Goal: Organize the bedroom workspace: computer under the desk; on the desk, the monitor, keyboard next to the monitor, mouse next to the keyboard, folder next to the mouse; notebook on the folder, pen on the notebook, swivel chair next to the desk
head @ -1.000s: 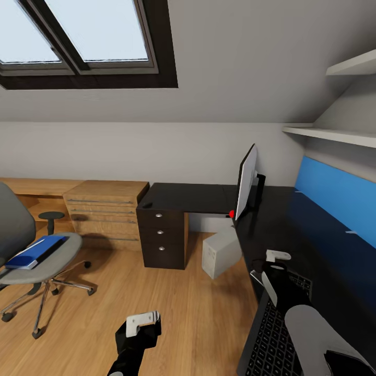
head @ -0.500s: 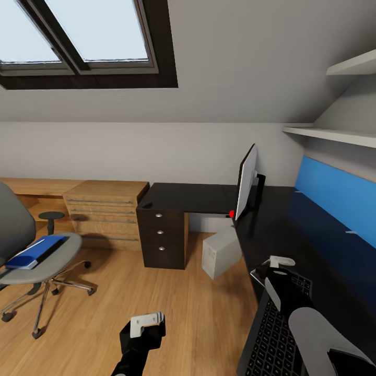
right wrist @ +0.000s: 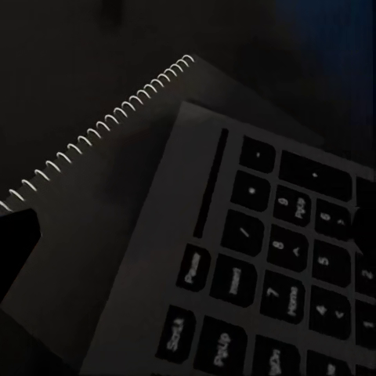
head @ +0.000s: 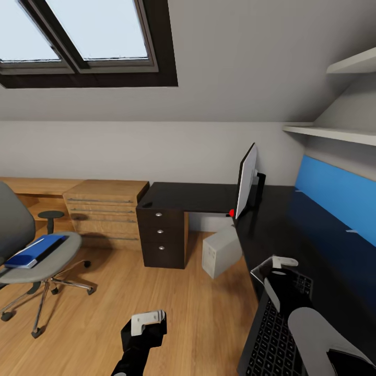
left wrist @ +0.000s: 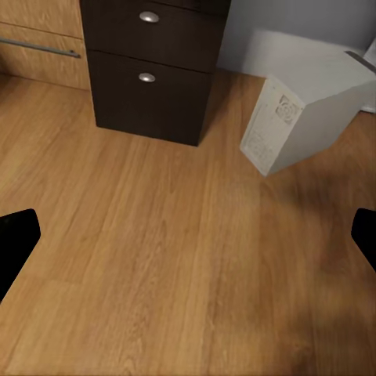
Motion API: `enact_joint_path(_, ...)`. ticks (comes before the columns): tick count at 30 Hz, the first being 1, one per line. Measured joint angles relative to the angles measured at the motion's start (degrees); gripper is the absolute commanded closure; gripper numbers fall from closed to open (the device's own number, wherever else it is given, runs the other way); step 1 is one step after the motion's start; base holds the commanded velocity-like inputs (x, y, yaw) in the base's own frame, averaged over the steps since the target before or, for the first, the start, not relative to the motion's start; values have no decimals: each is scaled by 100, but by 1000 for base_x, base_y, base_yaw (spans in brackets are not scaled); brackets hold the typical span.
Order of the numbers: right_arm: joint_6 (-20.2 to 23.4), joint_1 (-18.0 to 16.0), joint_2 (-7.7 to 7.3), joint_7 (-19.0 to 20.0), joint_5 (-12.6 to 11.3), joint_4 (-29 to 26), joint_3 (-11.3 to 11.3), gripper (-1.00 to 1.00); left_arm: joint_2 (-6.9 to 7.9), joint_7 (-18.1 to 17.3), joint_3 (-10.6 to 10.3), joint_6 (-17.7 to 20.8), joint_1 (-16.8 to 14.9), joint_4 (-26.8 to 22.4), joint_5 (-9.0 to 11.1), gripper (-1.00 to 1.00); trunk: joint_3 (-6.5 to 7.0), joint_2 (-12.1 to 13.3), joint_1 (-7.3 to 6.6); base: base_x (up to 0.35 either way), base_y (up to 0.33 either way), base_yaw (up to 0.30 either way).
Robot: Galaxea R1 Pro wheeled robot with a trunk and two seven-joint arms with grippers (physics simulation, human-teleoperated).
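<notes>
Two end effectors show: the right end effector (head: 278, 269), spread, hovers over the slim dark keyboard (head: 277, 334) and spiral-bound grey notebook (right wrist: 102, 204) on the glossy black L-shaped counter (head: 292, 219); the left end effector (head: 148, 319), spread, hangs above the wood floor (left wrist: 157, 258) near the grey-white computer tower (head: 222, 251).

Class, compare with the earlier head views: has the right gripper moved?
Yes. The right gripper has dropped lower toward the keyboard, farther from the monitor.
</notes>
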Motion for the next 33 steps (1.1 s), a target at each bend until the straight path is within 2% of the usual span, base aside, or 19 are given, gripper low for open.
enact_joint_path(4,15,0,9,-74,95,8,0,-100,-4,0,-2,6,0,-4,0,-100,-72,-161,88,0,0,0)
enact_joint_path(25,52,0,19,-97,112,9,16,-100,-4,0,2,7,2,-1,0,-100,-449,-1003,549,0,0,0)
enact_joint_path(33,193,-1,19,-138,115,0,12,-100,2,7,22,1,2,-2,1,-100,-449,-1005,550,0,0,0)
